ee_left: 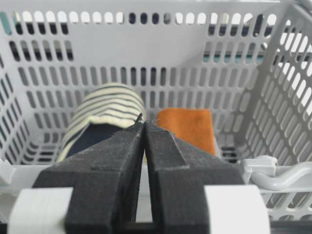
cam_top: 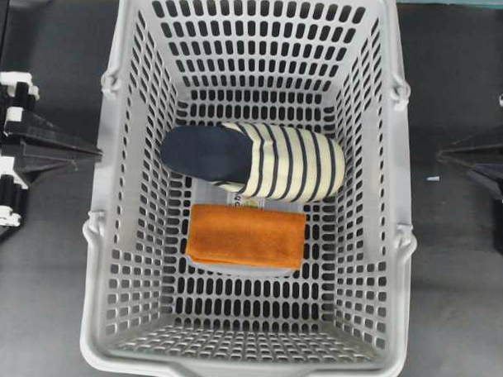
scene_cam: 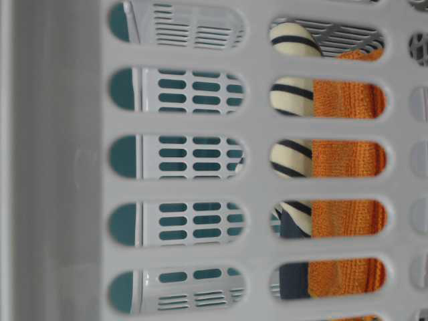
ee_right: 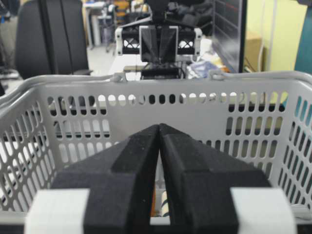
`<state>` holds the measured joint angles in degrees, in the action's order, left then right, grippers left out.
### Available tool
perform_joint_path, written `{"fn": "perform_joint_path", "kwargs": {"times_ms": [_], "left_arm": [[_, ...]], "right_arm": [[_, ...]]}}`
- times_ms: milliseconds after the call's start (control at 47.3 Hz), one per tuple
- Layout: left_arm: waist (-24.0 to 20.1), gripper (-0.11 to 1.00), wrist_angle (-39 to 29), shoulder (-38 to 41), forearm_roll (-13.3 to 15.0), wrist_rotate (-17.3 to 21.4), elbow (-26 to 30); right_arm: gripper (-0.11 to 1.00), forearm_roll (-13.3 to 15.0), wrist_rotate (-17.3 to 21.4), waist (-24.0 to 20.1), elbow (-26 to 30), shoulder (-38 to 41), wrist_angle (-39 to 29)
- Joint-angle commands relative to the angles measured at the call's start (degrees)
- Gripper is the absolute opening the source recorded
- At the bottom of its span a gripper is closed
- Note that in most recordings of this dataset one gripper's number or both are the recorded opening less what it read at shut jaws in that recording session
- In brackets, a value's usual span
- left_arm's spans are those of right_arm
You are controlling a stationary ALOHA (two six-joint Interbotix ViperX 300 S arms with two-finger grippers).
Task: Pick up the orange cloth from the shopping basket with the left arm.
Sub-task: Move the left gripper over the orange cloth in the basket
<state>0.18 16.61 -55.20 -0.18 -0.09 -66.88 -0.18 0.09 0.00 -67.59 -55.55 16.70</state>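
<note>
Left gripper [ee_left: 143, 127] closed, empty, outside shopping basket [ee_left: 146, 58], right gripper [ee_right: 159, 130] closed

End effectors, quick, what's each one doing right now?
Left end effector: closed, holding nothing, outside the shopping basket.
Right end effector: closed, holding nothing.

Both arms parked at the sides, level and pointing inward at each other. Left gripper [cam_top: 96, 152] sits at the left edge of the overhead view, tapered black fingers [ee_left: 112, 170] pressed together tip to tip, nothing between them (white clips visible at the finger bases). Right gripper [cam_top: 441, 152] mirrors it at the right edge, jaws also closed and empty, fingers [ee_right: 190, 165] meeting in a point. From the right wrist view, the left gripper [ee_right: 159, 59] faces straight back.
</note>
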Motion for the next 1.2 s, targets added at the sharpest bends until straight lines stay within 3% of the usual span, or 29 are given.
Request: {"fn": "perform_joint_path", "kwargs": {"times_ms": [0,63,106,211,465,951,1183], "left_arm": [[0.53,0.06,-3.60,-0.18,-2.29,-1.32,4.57],[0.53,0.01,-9.32,0.70,-2.29,-2.11,8.09],[0.53,0.00,-12.92,1.41,-2.29,-2.37,10.11],[0.97,0.00,-21.97,4.31,-2.29,-2.55,16.17],[2.37,0.00,-37.35,15.38,-2.29,-2.46,29.53],[5.27,0.00,-61.88,42.45,-2.37,-2.11,53.96],[5.27,0.00,-64.95,50.63,-2.29,-1.76,60.03]], "right_arm": [[0.00,-0.18,1.41,-0.18,0.79,0.70,0.35],[0.04,-0.97,1.76,-0.26,0.62,0.79,0.09],[-0.01,-1.05,2.11,-0.26,0.62,0.88,-0.26],[-0.01,-1.05,3.25,-0.26,0.62,0.88,-0.97],[-0.01,-1.05,3.60,-0.26,0.62,0.79,-1.49],[-0.01,-1.05,3.69,-0.26,0.62,0.26,-3.96],[-0.01,-0.97,3.78,-0.26,0.53,0.09,-3.96]]}}
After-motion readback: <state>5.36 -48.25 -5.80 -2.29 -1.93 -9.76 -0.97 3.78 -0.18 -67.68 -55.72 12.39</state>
